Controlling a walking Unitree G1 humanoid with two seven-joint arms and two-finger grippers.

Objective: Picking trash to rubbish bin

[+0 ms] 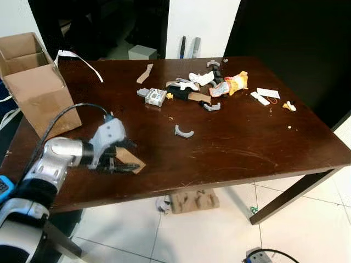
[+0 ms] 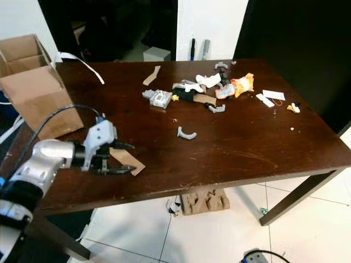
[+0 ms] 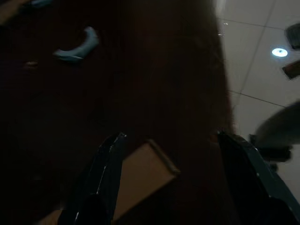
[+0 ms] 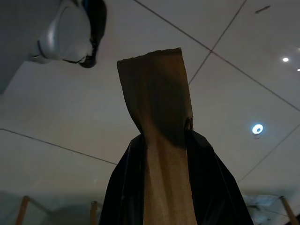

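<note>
- Left eye view: left gripper (image 1: 124,163) low over the near-left part of the dark wooden tabletop (image 1: 230,148), close to the front edge.
- Black fingers (image 3: 103,164) spread, straddling a flat brown cardboard scrap (image 1: 129,159) lying on the wood; contact with it cannot be told.
- Open glossy wood between that scrap and the litter further back, broken by one curved grey plastic piece (image 1: 184,131).
- Clustered toward the far right: an orange snack wrapper (image 1: 230,85), white crumpled paper (image 1: 201,78), a small grey-and-white box (image 1: 155,97), white paper slips (image 1: 266,95) and a tiny yellow bit (image 1: 289,106) near the right edge.
- Separate tan cardboard strip (image 1: 145,73) near the far edge.
- Open corrugated cardboard box (image 1: 34,82) standing at the tabletop's left edge, a white strip (image 1: 79,59) trailing from its rim.
- Pale tiled floor (image 1: 219,235) beyond the front edge, with a moulded cardboard piece (image 1: 194,200) under the tabletop.
- Right wrist view: right gripper (image 4: 166,154) pinching a long brown cardboard strip (image 4: 157,93), rough-edged at its end, against the pale tiled floor.
</note>
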